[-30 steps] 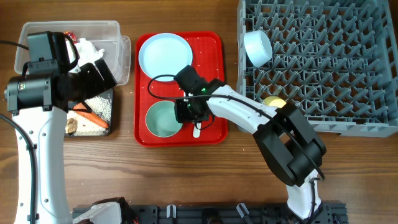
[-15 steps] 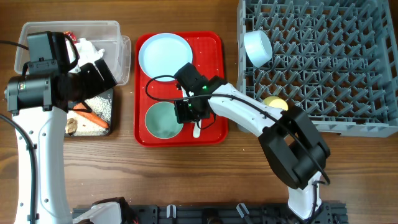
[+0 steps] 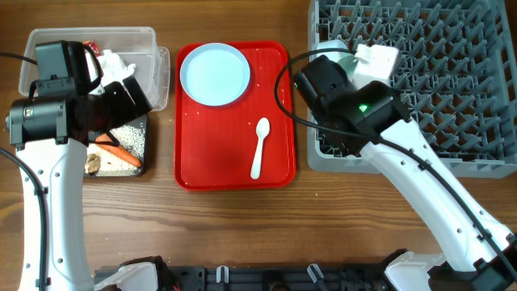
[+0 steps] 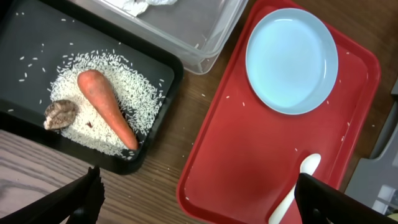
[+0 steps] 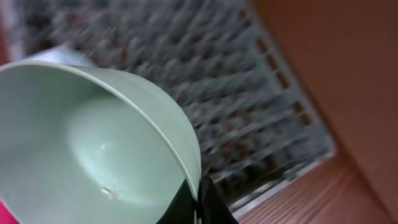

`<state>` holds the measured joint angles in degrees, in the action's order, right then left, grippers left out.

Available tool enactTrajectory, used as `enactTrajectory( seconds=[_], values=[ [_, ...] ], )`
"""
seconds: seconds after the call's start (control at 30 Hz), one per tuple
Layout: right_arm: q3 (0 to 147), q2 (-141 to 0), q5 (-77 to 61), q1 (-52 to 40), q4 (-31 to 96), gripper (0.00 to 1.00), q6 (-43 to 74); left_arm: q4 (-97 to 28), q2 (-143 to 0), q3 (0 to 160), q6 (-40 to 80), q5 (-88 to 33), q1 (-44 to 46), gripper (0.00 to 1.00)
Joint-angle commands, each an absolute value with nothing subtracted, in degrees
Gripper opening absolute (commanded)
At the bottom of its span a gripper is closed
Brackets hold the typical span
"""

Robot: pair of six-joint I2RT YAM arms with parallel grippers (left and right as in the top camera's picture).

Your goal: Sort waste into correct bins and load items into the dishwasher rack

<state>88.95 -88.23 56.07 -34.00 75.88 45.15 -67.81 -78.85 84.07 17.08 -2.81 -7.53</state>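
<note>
While the left gripper hangs empty with its fingers spread wide above the left of the table, the waste under it looks sorted. The carrot, rice and lump lie in the black tray. Just beyond, the tissue and wrapper sit in the tub.

On the red tray the spoon lies nearer and the plate farther back, neither yet loaded.

Farther right, the right gripper pinches the green bowl at one spot on its rim, a finger on either side of the wall. It holds the bowl tilted over the left side of the rack.

That thin grip is the risk, I judge. Lowered like this, the bowl could swing or slip, strike a peg or the rack wall, and end up skewed across the pegs instead of slotted between them. From overhead the arm hides the bowl, so its clearance from the pegs cannot be told.
</note>
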Motion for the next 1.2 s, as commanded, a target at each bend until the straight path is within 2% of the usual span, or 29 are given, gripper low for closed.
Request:
enactTrajectory(
  seconds=[0.0,0.1,0.13,0.2,0.27,0.53,0.73,0.97,1.0,1.03,1.07,1.1,1.13,1.17],
  values=[
    [87.8,-90.5,66.4,-31.6,75.7,0.04,44.4,-67.8,-78.8,84.5,17.0,-1.8,-7.8,1.00],
    [87.8,-93.3,68.2,-29.3,71.6,0.04,31.4,-67.8,-78.8,84.5,17.0,-1.8,-7.8,1.00],
    [87.7,-95.4,68.2,-28.8,67.8,0.04,20.3,-67.8,-78.8,84.5,17.0,-1.8,-7.8,1.00],
    [87.7,-98.2,68.2,-29.0,64.0,0.04,8.5,-67.8,-78.8,84.5,17.0,-1.8,-7.8,1.00],
    [87.7,-100.9,68.1,-29.1,62.4,0.04,2.5,-67.8,-78.8,84.5,17.0,-1.8,-7.8,1.00],
    [87.7,-110.7,63.9,-29.1,68.3,0.04,1.3,-67.8,-78.8,84.5,17.0,-1.8,-7.8,1.00],
    [87.6,-112.1,57.3,-29.4,73.6,0.04,2.5,-67.8,-78.8,84.5,17.0,-1.8,-7.8,1.00],
    [87.6,-112.1,57.3,-35.7,77.8,0.04,-1.7,-67.8,-78.8,84.5,17.0,-1.8,-7.8,1.00],
    [87.6,-112.1,57.3,-36.7,78.5,0.09,-2.6,-67.8,-78.8,84.5,17.0,-1.8,-7.8,1.00],
    [87.6,-112.1,57.3,-38.1,79.0,0.21,-3.7,-67.8,-78.8,84.5,17.0,-1.8,-7.8,1.00],
    [87.6,-112.1,57.3,-38.9,79.2,0.28,-4.7,-67.8,-78.8,84.5,17.0,-1.8,-7.8,1.00],
    [87.6,-112.1,57.3,-40.1,79.5,0.44,-5.7,-67.8,-78.8,84.5,17.0,-1.8,-7.8,1.00],
    [87.6,-112.1,57.3,-42.1,79.8,0.88,-6.8,-67.8,-78.8,84.5,17.0,-1.8,-7.8,1.00],
    [87.6,-112.1,57.3,-43.5,79.8,1.00,-7.8,-67.8,-78.8,84.5,17.0,-1.8,-7.8,1.00]
  ],
)
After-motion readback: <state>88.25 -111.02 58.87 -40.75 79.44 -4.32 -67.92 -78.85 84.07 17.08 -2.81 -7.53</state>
